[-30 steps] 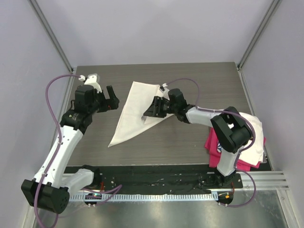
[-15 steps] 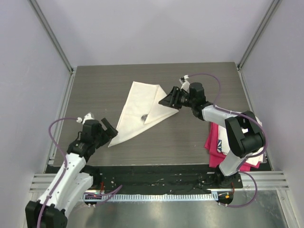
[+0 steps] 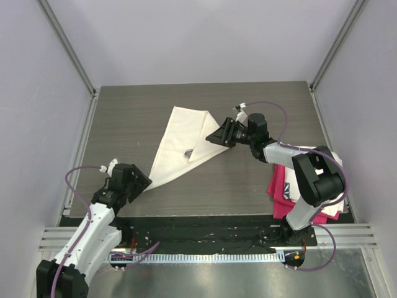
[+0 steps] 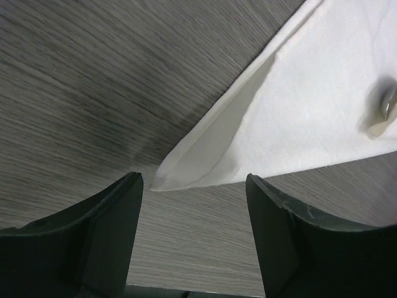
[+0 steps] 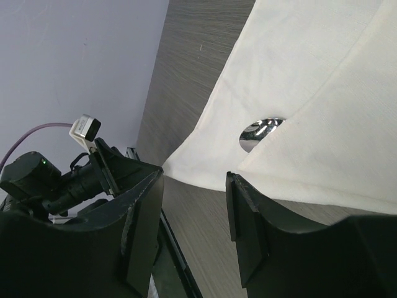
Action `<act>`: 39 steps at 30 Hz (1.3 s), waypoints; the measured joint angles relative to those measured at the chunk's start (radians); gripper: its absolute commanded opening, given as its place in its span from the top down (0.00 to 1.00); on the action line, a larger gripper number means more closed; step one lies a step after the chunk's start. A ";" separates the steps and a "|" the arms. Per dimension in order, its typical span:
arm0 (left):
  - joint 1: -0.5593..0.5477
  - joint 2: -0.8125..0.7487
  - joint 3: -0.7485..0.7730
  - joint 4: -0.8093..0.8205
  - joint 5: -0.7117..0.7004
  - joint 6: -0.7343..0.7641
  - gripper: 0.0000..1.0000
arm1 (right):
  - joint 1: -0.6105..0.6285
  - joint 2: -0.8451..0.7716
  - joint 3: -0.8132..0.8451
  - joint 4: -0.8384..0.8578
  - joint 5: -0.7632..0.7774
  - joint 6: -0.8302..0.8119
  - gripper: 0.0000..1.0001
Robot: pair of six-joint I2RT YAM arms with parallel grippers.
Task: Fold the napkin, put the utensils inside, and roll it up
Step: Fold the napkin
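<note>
The cream-white napkin (image 3: 177, 139) lies folded into a long triangle in the middle of the table. A flap covers the spoon, so only its shiny bowl (image 3: 188, 153) peeks out; the handle is hidden. My left gripper (image 3: 139, 184) hovers low just short of the napkin's near pointed corner (image 4: 162, 181), open, with bare table between its fingers (image 4: 111, 223). My right gripper (image 3: 215, 137) sits at the flap's right edge, open and empty. In the right wrist view the spoon bowl (image 5: 259, 131) shows on the napkin (image 5: 298, 68), ahead of the right gripper (image 5: 195, 180).
A pink cloth (image 3: 278, 188) under a folded white cloth (image 3: 329, 166) lies at the table's right edge beside the right arm's base. A black strip (image 3: 205, 226) runs along the near edge. Grey walls close in left, right and back.
My left arm came down to the napkin's near corner, its jaws narrowing. My right gripper drew back from the napkin's middle to the flap's right edge.
</note>
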 measured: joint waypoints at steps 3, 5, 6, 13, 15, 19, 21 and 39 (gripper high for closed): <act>0.000 0.005 -0.019 0.012 0.001 -0.011 0.35 | 0.000 0.000 -0.001 0.013 -0.003 0.005 0.47; 0.001 0.014 -0.029 0.013 0.002 -0.023 0.37 | 0.000 0.000 -0.001 0.015 -0.004 0.007 0.47; 0.002 0.019 -0.034 0.014 0.002 -0.027 0.38 | 0.000 0.000 -0.001 0.016 -0.004 0.008 0.47; 0.004 0.016 -0.049 0.015 0.003 -0.054 0.45 | 0.000 0.001 -0.001 0.016 -0.005 0.012 0.47; 0.006 0.011 -0.054 0.016 0.003 -0.058 0.47 | 0.000 0.001 -0.001 0.016 -0.005 0.014 0.47; 0.008 0.009 -0.064 0.022 0.003 -0.065 0.51 | 0.000 0.005 -0.001 0.017 -0.005 0.017 0.47; 0.008 0.009 -0.068 0.024 0.003 -0.072 0.53 | 0.000 0.011 -0.001 0.017 -0.005 0.018 0.47; 0.013 -0.017 -0.100 0.039 0.000 -0.091 0.73 | 0.000 0.025 -0.001 0.017 -0.006 0.019 0.47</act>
